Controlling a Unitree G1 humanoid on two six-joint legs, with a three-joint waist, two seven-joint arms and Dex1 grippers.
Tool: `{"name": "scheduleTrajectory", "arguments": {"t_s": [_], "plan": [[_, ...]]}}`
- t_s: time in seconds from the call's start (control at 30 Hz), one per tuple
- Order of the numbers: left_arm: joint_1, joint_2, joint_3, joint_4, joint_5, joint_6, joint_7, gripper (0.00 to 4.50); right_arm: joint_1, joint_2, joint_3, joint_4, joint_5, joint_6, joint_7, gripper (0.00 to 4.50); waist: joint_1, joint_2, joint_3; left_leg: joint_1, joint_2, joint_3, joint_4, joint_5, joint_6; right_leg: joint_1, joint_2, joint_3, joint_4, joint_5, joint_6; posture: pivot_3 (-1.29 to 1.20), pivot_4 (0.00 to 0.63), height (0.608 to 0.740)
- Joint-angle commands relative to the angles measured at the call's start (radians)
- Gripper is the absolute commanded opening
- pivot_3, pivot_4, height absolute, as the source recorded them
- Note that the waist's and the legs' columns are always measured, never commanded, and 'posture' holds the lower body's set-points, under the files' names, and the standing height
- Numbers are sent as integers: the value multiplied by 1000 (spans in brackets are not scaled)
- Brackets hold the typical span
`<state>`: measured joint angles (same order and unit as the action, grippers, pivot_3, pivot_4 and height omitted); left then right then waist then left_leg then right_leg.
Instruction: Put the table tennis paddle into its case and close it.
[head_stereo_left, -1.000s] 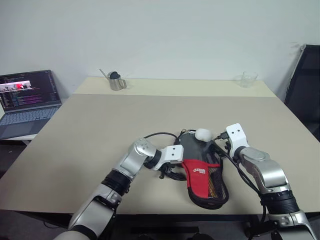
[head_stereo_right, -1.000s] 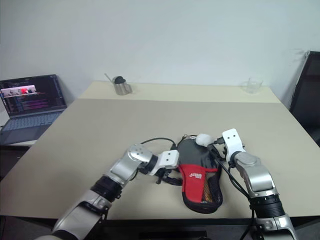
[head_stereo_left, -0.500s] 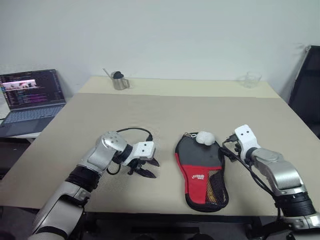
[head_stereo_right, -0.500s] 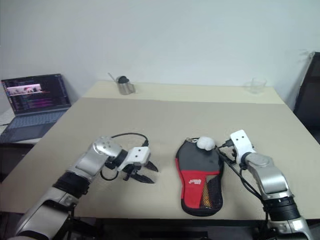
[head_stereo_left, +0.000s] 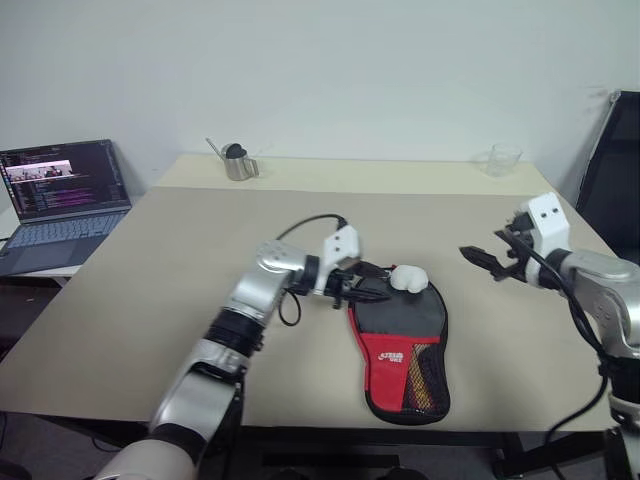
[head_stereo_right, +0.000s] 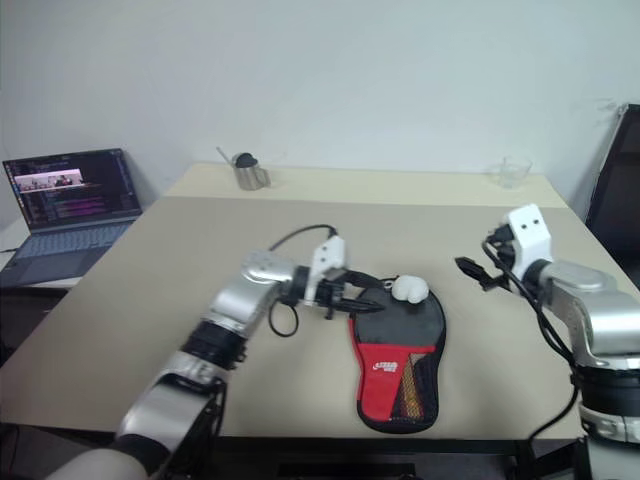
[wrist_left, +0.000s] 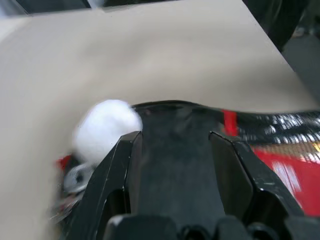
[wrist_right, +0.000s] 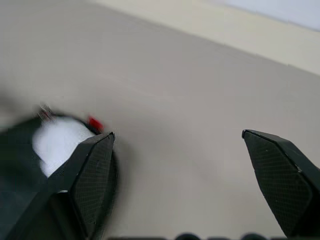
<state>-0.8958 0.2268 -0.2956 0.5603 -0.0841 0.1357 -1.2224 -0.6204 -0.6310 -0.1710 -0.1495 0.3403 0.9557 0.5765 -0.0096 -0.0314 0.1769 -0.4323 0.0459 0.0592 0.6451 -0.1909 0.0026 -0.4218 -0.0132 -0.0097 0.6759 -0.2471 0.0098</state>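
The case (head_stereo_left: 400, 335) lies flat on the table, black at the top, with a red panel and a mesh pocket toward the front edge. Its white ball charm (head_stereo_left: 407, 278) rests at the top end. My left gripper (head_stereo_left: 383, 293) is open and points right at that top end, just left of the charm. In the left wrist view the case's black fabric (wrist_left: 175, 165) shows between the spread fingers. My right gripper (head_stereo_left: 480, 262) hangs open in the air to the right of the case, holding nothing. The table tennis paddle is out of view.
An open laptop (head_stereo_left: 60, 195) stands off the table's left side. A metal cup (head_stereo_left: 236, 163) and a clear glass (head_stereo_left: 497, 158) sit at the far edge. A black chair (head_stereo_left: 612, 170) stands at the right. The case's lower end lies near the table's front edge.
My left gripper swung right from the bare table to the top end of the case. My right gripper rose and drew away to the right of the case.
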Motion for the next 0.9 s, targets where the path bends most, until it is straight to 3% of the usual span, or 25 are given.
{"name": "scheduleTrajectory", "arguments": {"t_s": [0.03,0.37,0.73,0.83,0.9], "plan": [[-32,-28,4,126,49,-47,98,2300,-42,64,33,2,14,2,-38,4500,-3,0,0,0,0,0,0,0,0,0,1,0,0,0,0,0,150,740],[52,-74,-48,195,117,-89,122,2300,-128,220,95,190,-18,-28,-114,4500,-6,0,0,-1,1,0,-1,0,0,-1,-3,0,0,-1,-1,0,150,740],[137,-99,-35,138,122,-61,234,2300,-110,231,163,258,-38,-22,-88,4500,-4,1,-1,0,2,-1,0,0,0,1,-5,-1,0,-1,0,0,150,740],[145,-99,-28,120,108,-21,225,2893,-107,230,170,269,-43,-29,-79,4500,0,1,-1,0,1,0,0,0,0,1,-5,-1,0,-1,1,0,150,740],[150,-96,-24,98,95,-6,208,3566,-109,231,168,271,-41,-30,-75,4500,1,1,-1,0,1,0,0,0,0,1,-5,-1,0,0,1,0,150,740]]}}
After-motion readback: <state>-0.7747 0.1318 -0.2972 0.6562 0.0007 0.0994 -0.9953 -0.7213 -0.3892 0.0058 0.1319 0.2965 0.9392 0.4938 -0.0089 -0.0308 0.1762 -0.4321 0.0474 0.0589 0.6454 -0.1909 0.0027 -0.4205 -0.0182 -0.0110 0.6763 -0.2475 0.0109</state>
